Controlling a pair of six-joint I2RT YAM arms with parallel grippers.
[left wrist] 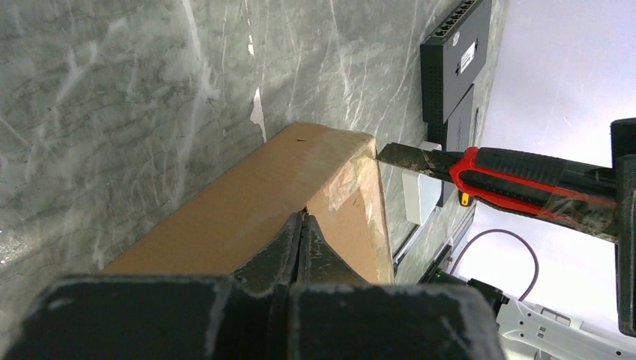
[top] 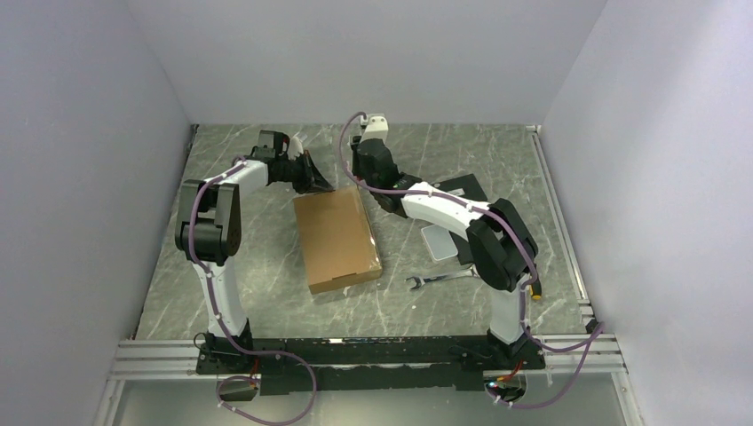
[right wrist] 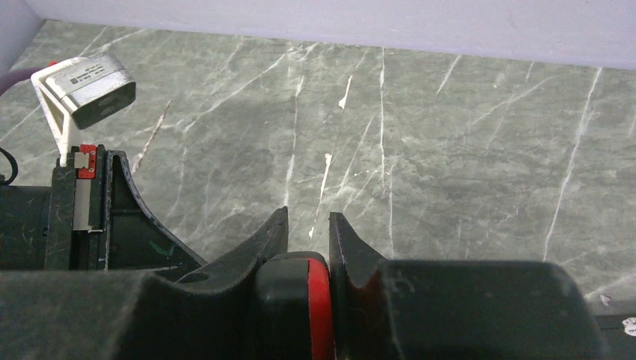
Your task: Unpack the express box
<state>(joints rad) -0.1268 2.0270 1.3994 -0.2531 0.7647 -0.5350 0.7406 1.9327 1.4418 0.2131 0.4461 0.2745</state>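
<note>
Both left fingers (left wrist: 289,244) meet at express box's (top: 337,240) end; knife (left wrist: 525,180) alongside.

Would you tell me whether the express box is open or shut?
Shut. The express box lies flat with its lid down; the left wrist view shows clear tape over its corner, a utility knife beside it.

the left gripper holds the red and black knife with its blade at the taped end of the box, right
No, the right gripper holds the red and black knife, as the right wrist view shows; the left gripper is shut without it. Its blade is at the express box's taped end.
</note>
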